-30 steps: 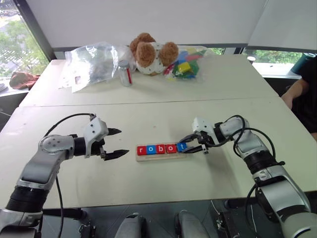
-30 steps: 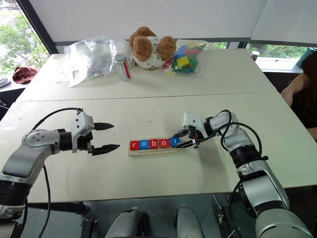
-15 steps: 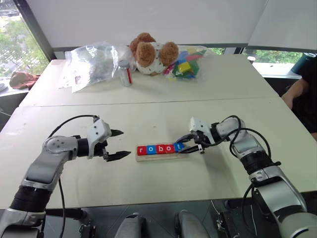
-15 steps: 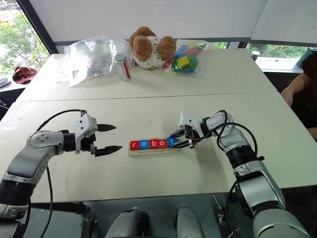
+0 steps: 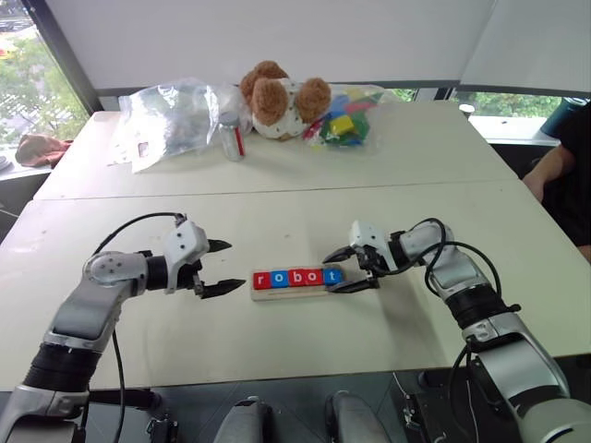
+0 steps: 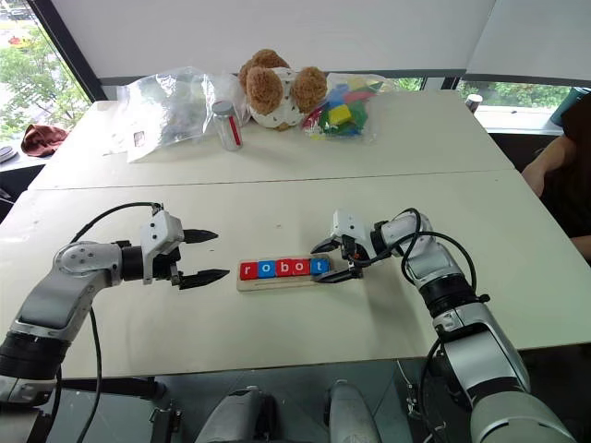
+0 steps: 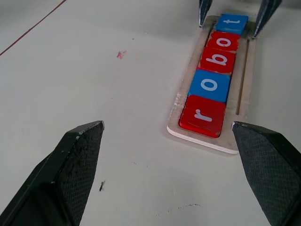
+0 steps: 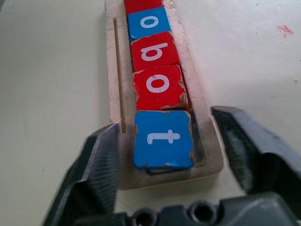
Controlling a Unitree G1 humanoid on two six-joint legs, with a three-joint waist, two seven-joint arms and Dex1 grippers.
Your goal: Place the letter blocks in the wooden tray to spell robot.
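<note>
Left eye view: the wooden tray [image 5: 291, 288] lies on the near table [image 5: 277, 341], midway between the two arms, its long side running left to right. All five letter blocks [image 5: 297, 277] sit in its channel in one touching row, reading r, o, b, o, t from left to right: red, blue, red, red, blue. The blue t block [image 8: 163, 139] is at the tray's right end, flat in the channel and touching the red o beside it.

The right gripper [image 5: 347, 270] is at that right end with its jaws spread apart, one finger on the far side of the tray and one on the near side. In the right wrist view the fingers [image 8: 96, 165] flank the t block with a gap on each side, so nothing is gripped.

The left gripper [image 5: 224, 268] hangs over bare table just to the left of the tray, pointing toward it, jaws wide and empty, apart from the tray's left end and the red r block [image 7: 202, 116].

On the far table stand a teddy bear [image 5: 282, 97], a crumpled clear plastic bag [image 5: 171, 115], a small jar [image 5: 231, 137] and a bag of coloured toy bricks [image 5: 343, 120]. A person's arm [image 5: 551, 175] shows at the right edge.
</note>
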